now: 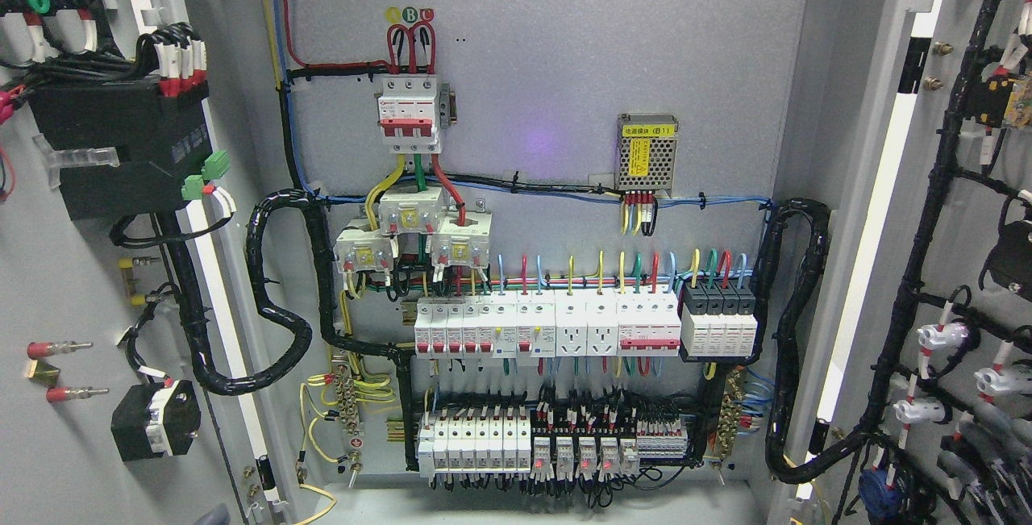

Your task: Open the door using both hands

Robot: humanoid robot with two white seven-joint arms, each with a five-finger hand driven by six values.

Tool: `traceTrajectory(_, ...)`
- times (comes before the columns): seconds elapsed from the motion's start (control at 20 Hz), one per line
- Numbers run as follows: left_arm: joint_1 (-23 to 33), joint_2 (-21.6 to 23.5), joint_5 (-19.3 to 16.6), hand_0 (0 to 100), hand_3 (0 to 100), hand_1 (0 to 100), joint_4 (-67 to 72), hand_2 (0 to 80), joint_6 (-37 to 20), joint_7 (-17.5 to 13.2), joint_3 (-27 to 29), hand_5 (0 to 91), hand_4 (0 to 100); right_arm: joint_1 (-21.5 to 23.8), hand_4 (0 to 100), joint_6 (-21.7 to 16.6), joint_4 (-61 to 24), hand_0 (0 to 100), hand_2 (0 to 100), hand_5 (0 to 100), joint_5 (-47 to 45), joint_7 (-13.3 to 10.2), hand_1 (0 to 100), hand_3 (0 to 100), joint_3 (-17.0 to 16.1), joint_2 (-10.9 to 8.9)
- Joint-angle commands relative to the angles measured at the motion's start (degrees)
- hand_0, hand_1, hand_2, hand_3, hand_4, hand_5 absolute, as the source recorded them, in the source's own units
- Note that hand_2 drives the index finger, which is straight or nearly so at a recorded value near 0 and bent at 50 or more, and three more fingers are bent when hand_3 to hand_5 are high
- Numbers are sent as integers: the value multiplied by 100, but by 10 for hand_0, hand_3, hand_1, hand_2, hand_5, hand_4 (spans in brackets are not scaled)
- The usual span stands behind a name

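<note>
One head-height view faces straight into the open cabinet's back panel (548,65) from close up, with the left door (72,444) and right door (967,210) cut off at the frame's edges.

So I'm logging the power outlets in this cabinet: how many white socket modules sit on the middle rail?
2. One socket module sits just left of the rail's centre, the other socket module directly beside it on its right. Wiring may hide others elsewhere.

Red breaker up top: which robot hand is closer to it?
Left, probably: a grey bit, maybe its arm, peeks in far below the red breaker. The right hand is partly in view at the lower right.
</note>
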Motion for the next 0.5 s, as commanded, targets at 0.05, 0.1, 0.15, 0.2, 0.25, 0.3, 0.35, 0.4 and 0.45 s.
traceTrajectory(0.05, 155, 79, 479, 120, 0, 556, -29, 0, -2667, 3, 1119, 0, 0, 52, 0, 2, 257, 101, 0, 0, -139, 2, 129, 0, -364, -3)
traceTrajectory(0.1, 164, 131, 585, 120, 0, 556, -11, 0, -2667, 3, 1216, 0, 0, 52, 0, 11, 318, 101, 0, 0, -139, 2, 129, 0, -399, -12)
traceTrajectory(0.15, 164, 210, 664, 120, 0, 556, 24, 0, -2659, 3, 1296, 0, 0, 52, 0, 11, 380, 101, 0, 0, -139, 2, 129, 0, -434, -12)
traceTrajectory(0.2, 164, 280, 743, 120, 0, 556, 68, 0, -2658, 3, 1366, 0, 0, 52, 0, 11, 441, 101, 0, 0, -147, 2, 129, 0, -496, -12)
traceTrajectory(0.25, 164, 342, 814, 120, 0, 556, 120, 0, -2650, 3, 1428, 0, 0, 43, 0, 11, 485, 101, 0, 0, -147, 2, 129, 0, -557, -12)
traceTrajectory(0.3, 164, 377, 884, 120, 0, 556, 182, 0, -2624, -6, 1498, 0, 0, 52, 0, 11, 538, 101, 0, 0, -147, 2, 129, 0, -601, -12)
traceTrajectory(0.35, 164, 386, 937, 120, 0, 556, 252, 0, -2606, -6, 1577, 0, 0, 52, 0, 11, 565, 101, 0, 0, -147, 2, 129, 0, -636, -12)
traceTrajectory(0.4, 164, 395, 946, 120, 0, 556, 374, 0, -2606, -6, 1621, 0, 0, 52, 0, 11, 574, 101, 0, 0, -156, 2, 129, 0, -689, -12)
traceTrajectory(0.45, 155, 395, 964, 120, 0, 556, 489, 0, -2606, -6, 1657, 0, 0, 52, 0, 11, 591, 101, 0, 0, -156, 11, 129, 0, -707, -12)
